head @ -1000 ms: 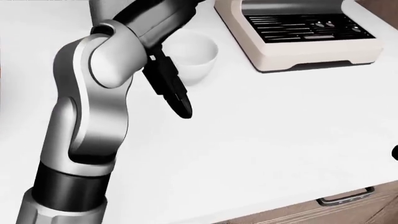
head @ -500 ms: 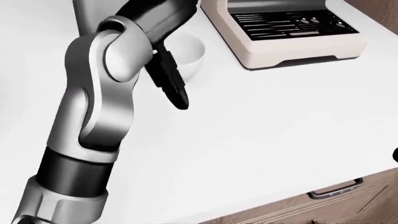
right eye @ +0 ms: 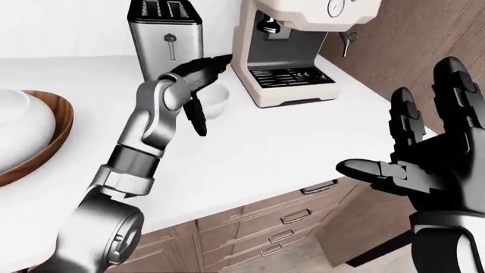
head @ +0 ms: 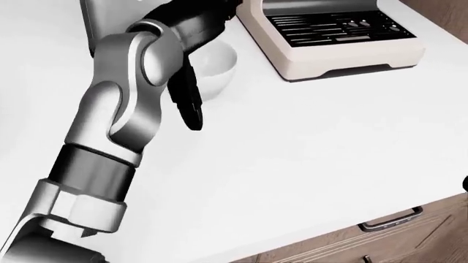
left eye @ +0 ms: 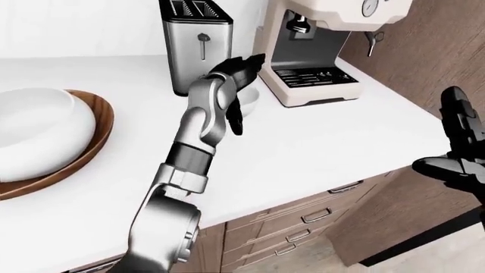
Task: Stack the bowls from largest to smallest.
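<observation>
A small white bowl (right eye: 218,102) stands on the white counter between the toaster and the coffee machine; it also shows in the head view (head: 216,61). My left hand (right eye: 200,94) is open beside and over the bowl's left rim, fingers spread, thumb (head: 191,118) pointing down at the counter. A large white bowl (left eye: 34,133) sits inside a wide wooden bowl (left eye: 100,122) at the left of the left-eye view. My right hand (right eye: 425,151) is open and empty, held off the counter's right edge.
A steel toaster (left eye: 195,45) stands just behind the small bowl. A cream coffee machine (left eye: 322,51) stands to its right. Wooden drawers (left eye: 303,219) run below the counter edge. A wooden wall (left eye: 432,51) is at the right.
The head view has shifted a little, so the coffee machine sits further left and up. My left arm has bent closer in; the thumb has swung left, still at the small bowl, open.
</observation>
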Robot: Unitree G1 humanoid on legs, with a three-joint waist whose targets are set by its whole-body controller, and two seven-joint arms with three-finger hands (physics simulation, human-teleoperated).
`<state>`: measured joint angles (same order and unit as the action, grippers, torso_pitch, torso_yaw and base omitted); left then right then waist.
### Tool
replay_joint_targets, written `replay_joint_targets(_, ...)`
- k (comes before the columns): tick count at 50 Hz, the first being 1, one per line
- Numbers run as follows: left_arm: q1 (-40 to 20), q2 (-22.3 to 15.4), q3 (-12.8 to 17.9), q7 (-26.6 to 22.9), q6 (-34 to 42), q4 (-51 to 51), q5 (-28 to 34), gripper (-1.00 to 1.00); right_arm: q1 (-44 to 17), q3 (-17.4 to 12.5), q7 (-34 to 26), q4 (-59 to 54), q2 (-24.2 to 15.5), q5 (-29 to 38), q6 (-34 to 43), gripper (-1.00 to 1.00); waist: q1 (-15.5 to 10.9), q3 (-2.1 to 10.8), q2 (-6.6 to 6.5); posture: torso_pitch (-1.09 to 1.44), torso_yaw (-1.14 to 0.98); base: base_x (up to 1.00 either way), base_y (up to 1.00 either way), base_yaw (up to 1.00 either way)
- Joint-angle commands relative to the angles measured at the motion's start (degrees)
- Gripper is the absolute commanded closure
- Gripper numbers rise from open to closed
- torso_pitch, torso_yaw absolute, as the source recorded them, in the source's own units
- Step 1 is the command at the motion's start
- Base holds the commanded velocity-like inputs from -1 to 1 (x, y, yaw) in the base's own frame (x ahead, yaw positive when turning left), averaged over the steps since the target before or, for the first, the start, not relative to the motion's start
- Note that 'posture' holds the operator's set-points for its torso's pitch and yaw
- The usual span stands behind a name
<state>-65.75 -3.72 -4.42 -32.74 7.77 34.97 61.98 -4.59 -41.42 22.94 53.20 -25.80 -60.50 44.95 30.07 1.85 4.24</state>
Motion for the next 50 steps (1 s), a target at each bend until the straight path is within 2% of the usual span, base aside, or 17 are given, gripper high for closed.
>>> replay_joint_targets(1,-3.06,0.12,0.14,0.90,-0.94,-1.86,0.68,-1.00,-0.86,-0.46,-0.25,1.03,-0.73,0.51,-1.38,-1.00,0.09,1.37,0.04,0.00,-0.46,0.00,0.00,0.00)
replay_joint_targets(12,-5.42,0.23,0.14,4.53,-2.85,6.44,1.58,-0.99,-0.13,-0.93,-1.16,1.18,-0.01,0.95,-1.46,-1.00,0.16,1.56,0.20,0.00,-0.46,0.00,0.00,0.00)
replay_joint_targets(13,-5.44,0.24,0.12,4.45,-2.85,6.74,1.60,-0.87,-0.11,-0.83,-1.28,1.15,0.12,1.19,-1.51,-1.00,0.19,1.57,0.19,0.00,-0.46,0.00,0.00,0.00)
replay_joint_targets(21,-7.31,0.20,0.14,7.00,-3.67,12.33,1.59,-0.60,0.13,-0.25,-2.61,0.79,1.12,2.94,-1.88,-1.00,0.28,1.67,0.18,0.00,-0.46,0.00,0.00,0.00)
replay_joint_targets(31,-10.36,-1.01,-0.23,11.78,-3.71,20.90,2.83,-0.44,1.14,-0.12,-5.53,0.01,3.16,5.87,-2.61,-1.00,0.39,1.82,0.21,0.00,-0.46,0.00,0.00,0.00)
replay_joint_targets(39,-11.22,-2.03,0.24,14.01,-4.02,24.39,2.58,-0.34,0.19,-0.03,-4.69,0.19,2.78,5.38,-1.85,-1.00,0.48,1.86,0.15,0.00,-0.46,0.00,0.00,0.00)
replay_joint_targets(50,-11.59,-1.28,-0.37,19.37,-4.71,31.81,2.27,-0.22,1.13,0.23,-6.38,-0.51,3.66,7.13,-2.90,-1.00,0.28,2.13,0.53,0.00,-0.46,0.00,0.00,0.00)
